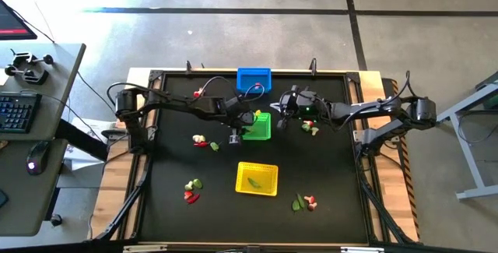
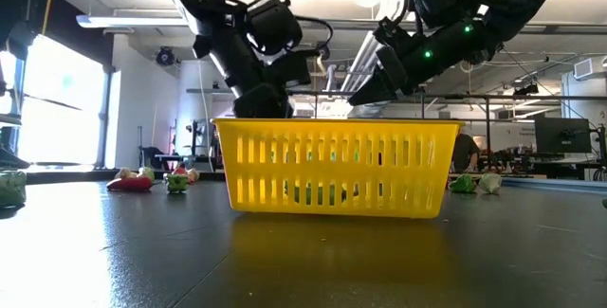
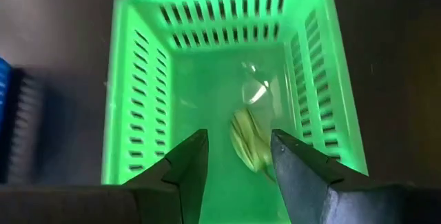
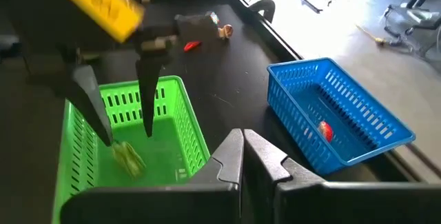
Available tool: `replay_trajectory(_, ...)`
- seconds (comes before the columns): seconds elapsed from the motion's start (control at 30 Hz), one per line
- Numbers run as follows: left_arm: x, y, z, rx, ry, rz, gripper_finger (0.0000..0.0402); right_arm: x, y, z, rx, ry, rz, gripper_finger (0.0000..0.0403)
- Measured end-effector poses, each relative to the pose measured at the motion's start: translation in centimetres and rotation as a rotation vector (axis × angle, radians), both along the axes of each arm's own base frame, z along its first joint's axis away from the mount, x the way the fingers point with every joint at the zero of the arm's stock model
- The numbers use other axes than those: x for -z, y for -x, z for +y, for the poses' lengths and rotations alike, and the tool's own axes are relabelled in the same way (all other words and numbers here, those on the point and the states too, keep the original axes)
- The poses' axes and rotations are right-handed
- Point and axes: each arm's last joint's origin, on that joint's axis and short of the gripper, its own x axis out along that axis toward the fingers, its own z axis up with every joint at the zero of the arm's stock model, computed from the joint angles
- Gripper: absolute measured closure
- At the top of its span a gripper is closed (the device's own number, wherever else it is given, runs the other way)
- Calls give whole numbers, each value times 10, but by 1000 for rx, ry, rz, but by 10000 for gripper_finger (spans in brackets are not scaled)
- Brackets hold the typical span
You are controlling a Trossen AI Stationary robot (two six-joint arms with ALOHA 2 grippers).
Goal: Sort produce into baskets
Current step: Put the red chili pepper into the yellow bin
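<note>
The green basket stands mid-table with the blue basket behind it and the yellow basket nearer. My left gripper is open, pointing down into the green basket. A pale green leafy piece lies on that basket's floor just below the fingertips, as the right wrist view also shows. My right gripper is shut and empty, hovering beside the green basket's right side. A red piece lies in the blue basket. A green piece lies in the yellow basket.
Loose produce lies in small heaps on the black table: left of the green basket, front left, front right and just under my right arm. In the low view the yellow basket stands in front of both grippers.
</note>
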Motion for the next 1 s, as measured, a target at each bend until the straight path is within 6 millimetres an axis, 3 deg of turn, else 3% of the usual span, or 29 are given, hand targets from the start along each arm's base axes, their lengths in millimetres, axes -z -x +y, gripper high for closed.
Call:
replay_trajectory(0.1,-5,4,0,-1,-28,-42,275,-2,-1,-1,-15,58,-1,403)
replay_trajectory(0.27,-20,15,-2,6,-103,-228,342,-10,-4,0,-49,92,-78,403)
replay_trajectory(0.43,-31,39,-6,-36,-104,-398,396,-12,-5,0,-45,73,-110,403)
replay_trajectory(0.6,-32,69,-10,-116,-48,-522,395,-8,-2,-3,115,7,-106,402)
replay_trajectory(0.83,-19,107,-14,-208,19,-657,401,12,12,-8,412,-78,59,373)
replay_trajectory(1.0,-2,128,-10,-283,54,-707,401,26,33,-31,647,-327,87,328)
